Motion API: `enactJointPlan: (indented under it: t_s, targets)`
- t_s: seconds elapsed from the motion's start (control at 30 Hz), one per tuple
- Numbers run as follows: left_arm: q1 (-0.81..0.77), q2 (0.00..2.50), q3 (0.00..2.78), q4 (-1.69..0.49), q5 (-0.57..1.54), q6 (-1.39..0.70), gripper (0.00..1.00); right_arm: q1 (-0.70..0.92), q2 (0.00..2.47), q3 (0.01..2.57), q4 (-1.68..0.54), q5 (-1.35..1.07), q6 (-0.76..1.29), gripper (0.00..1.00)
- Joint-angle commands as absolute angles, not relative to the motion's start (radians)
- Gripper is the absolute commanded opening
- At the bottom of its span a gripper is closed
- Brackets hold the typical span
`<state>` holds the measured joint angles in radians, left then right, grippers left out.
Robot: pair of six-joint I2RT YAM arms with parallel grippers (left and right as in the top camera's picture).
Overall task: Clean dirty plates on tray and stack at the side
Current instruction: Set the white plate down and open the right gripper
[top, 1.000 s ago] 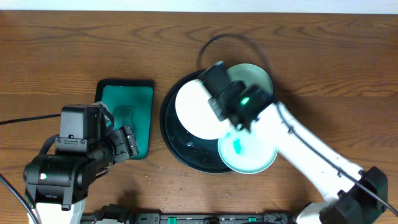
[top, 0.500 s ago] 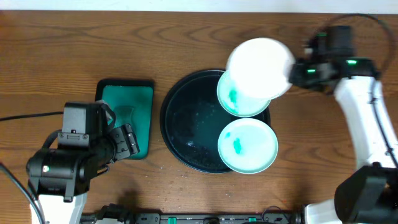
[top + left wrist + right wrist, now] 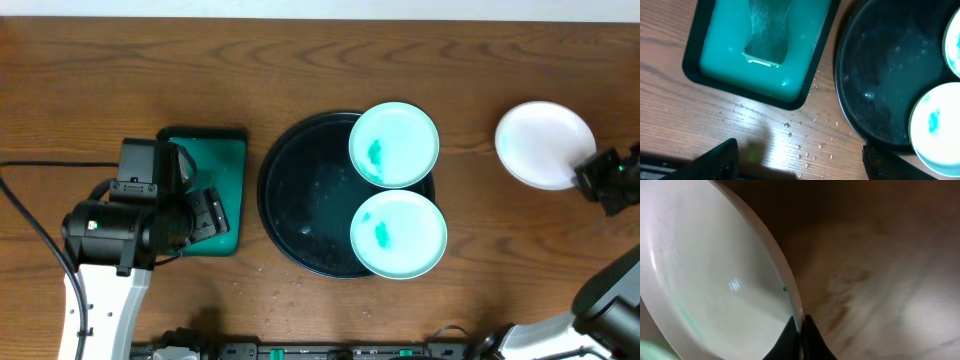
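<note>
The round black tray holds two mint-green plates with teal smears, one at its far right and one at its near right. Off to the table's right, my right gripper is shut on the rim of the white plate. In the right wrist view its fingertips pinch the edge of that plate, which shows a small green speck. My left gripper is open over the near right corner of the green rectangular tray. In the left wrist view its fingers stand wide apart above wet wood.
The black-rimmed green rectangular tray lies left of the round tray, with a sponge in green liquid. Water droplets dot the wood between the two trays. A black cable trails at the left edge.
My right arm swung the white plate from above the round tray out to the table's right side. The left arm shifted slightly toward the green tray.
</note>
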<state>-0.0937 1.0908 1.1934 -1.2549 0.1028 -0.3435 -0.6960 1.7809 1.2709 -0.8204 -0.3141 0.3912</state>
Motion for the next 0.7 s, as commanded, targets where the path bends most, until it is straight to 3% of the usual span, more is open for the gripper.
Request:
enactJointPlan:
  t_s: [0.0,0.23,0.37,0.67]
  targets:
    - [-0.097,1.09,1.196,-1.248,0.105,-0.352,0.8,-0.744,1.847,1.261,-0.807,-0.334,0.384,0.01]
    - [-0.097,1.09,1.196,-1.254,0.105,-0.352,0.79,-0.774,1.951,1.261,-0.778,-0.36,0.319,0.02]
    - [-0.097,1.09,1.196,-1.256,0.105,-0.352,0.8,-0.77,1.943,1.272,-0.782,-0.529,0.248,0.28]
    - [-0.097,1.09,1.196,-1.256,0.105,-0.352,0.8,-0.693,1.674,1.294,-0.804,-0.589,0.242,0.41]
